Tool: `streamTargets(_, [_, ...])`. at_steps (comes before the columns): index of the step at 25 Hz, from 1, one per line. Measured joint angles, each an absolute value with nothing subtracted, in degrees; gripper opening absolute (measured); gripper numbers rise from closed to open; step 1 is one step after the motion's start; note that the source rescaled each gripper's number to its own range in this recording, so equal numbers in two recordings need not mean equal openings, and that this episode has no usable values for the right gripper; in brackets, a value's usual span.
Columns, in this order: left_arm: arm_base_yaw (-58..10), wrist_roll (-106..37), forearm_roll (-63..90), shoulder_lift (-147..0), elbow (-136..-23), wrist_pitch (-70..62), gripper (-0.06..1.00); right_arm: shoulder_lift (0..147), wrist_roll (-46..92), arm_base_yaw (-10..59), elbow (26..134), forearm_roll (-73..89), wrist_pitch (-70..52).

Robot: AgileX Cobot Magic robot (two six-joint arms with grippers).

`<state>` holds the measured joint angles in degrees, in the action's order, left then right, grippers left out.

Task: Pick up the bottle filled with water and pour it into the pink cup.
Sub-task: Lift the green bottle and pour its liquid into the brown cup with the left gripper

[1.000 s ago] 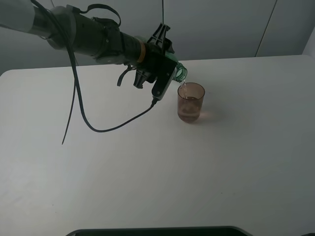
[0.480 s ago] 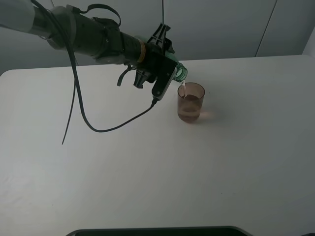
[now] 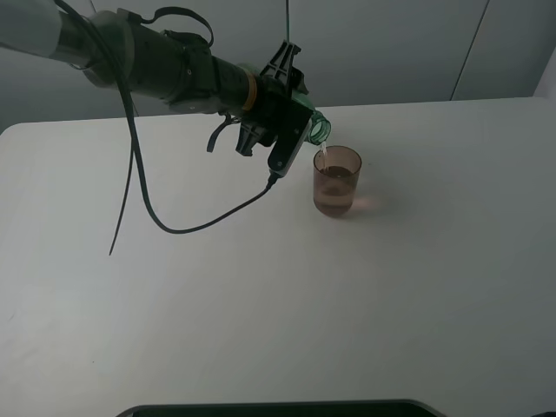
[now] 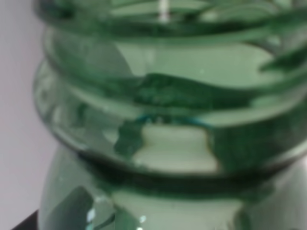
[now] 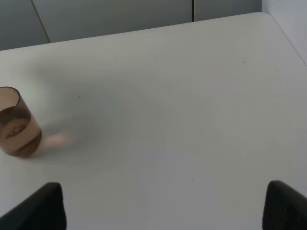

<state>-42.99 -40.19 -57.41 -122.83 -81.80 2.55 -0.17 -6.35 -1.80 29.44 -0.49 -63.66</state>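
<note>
Fingers of left gripper (image 3: 295, 113) clenched on the bottle (image 3: 320, 129): green-tinted, see-through, uncapped, tipped, its threaded neck protruding right of them over the left rim of the pink cup (image 3: 337, 181), upright on the table (image 3: 365, 304). Right gripper (image 5: 168, 211) released, empty.

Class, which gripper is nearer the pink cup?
Left. The left gripper holds the bottle tipped just over the cup; the right gripper sits open, well away across the table.
</note>
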Motion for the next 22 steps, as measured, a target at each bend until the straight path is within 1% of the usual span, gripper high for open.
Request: streamTargets(22, [-43.1,-40.4,-57.4,-122.8,-81.8,3.8,0.02,-0.2,-6.4,-1.8,29.4,-0.5,-63.7])
